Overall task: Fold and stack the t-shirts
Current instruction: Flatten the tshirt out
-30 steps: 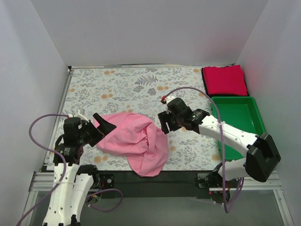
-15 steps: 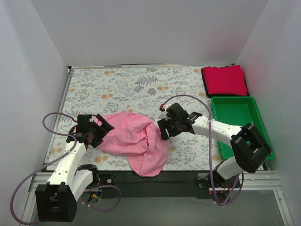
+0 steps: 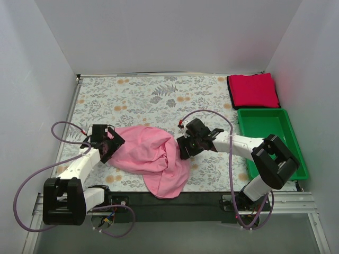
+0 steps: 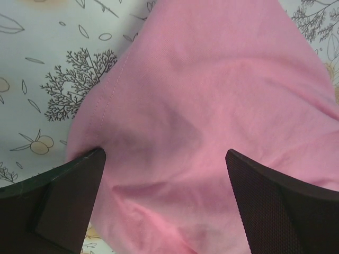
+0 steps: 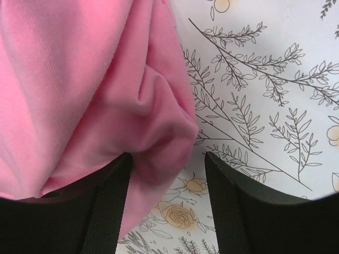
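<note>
While left end effector (image 3: 109,146) gapes wide and right end effector (image 3: 185,147) narrower, the pink t-shirt (image 3: 145,152) lies crumpled.

No text, label, brand, number or sign can be read in any of the views.
</note>
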